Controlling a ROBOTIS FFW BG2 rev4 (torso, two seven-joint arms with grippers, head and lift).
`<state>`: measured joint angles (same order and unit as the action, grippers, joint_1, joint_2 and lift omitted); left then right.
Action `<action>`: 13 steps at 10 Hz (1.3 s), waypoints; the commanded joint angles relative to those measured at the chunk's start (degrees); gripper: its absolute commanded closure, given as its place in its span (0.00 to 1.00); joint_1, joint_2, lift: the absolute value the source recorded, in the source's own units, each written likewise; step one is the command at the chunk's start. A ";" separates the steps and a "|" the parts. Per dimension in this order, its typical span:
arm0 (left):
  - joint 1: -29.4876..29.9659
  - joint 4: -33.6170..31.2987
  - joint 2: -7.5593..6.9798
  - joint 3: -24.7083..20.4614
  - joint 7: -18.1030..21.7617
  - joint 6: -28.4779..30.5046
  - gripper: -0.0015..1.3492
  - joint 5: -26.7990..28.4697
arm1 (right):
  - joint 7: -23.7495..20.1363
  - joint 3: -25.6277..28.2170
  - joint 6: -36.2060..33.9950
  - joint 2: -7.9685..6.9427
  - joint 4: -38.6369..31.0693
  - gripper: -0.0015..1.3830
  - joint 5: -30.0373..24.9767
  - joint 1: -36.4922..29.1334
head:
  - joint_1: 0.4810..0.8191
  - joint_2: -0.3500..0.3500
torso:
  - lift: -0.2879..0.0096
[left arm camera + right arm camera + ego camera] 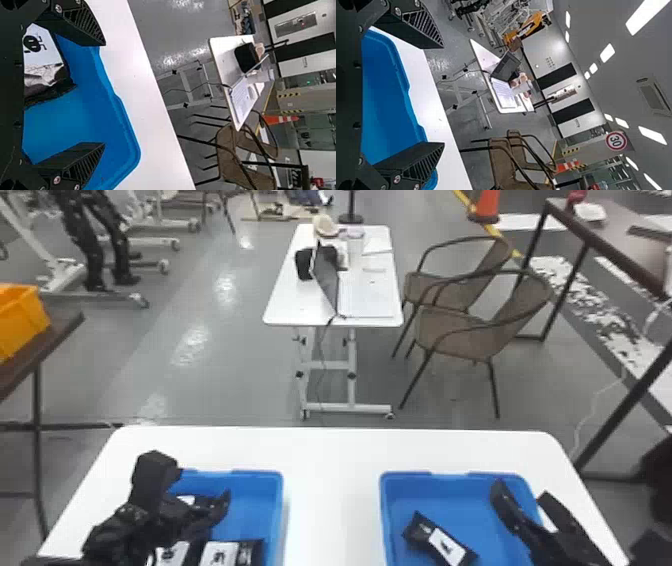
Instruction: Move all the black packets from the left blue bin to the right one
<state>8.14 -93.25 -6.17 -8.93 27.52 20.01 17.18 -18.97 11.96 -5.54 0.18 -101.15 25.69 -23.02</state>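
Black packets, their white labels printed with dark characters, are seen in the left blue bin; the left claw is placed above it, released, fingers spread; in the right blue bin one black packet is laid aslant, its white label darkly marked; over that bin's right side the right claw is opened wide; both bins are carried by the white desk; beyond, a laptop is seen; farther off, dark figures are borne by a red-ringed sign.
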 commanded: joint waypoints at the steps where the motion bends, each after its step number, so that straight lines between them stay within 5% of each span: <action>1: -0.76 3.51 0.28 -1.09 -0.01 -0.14 0.11 0.31 | -0.37 -0.01 -0.96 -0.23 0.16 0.11 0.32 0.16 | 0.63 0.53 | 0.97; 5: -2.43 5.54 -0.16 -3.55 -0.01 6.27 0.11 8.05 | -1.86 -0.01 -2.63 -0.23 0.87 0.11 0.85 0.78 | 0.63 0.61 | 0.97; 8: -6.12 13.18 -2.09 -4.17 0.08 8.65 0.11 8.05 | -2.74 -0.01 -2.72 -0.23 1.66 0.11 1.55 1.22 | 0.63 0.70 | 0.97; 13: -13.24 26.54 -4.11 -2.15 2.37 0.74 0.11 5.06 | -4.59 -0.01 -2.99 -0.23 2.80 0.11 2.08 1.92 | 0.63 0.71 | 0.97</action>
<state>-4.61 -67.41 -10.07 -11.42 29.86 21.45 22.61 -23.59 11.95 -8.43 0.18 -98.41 27.79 -21.14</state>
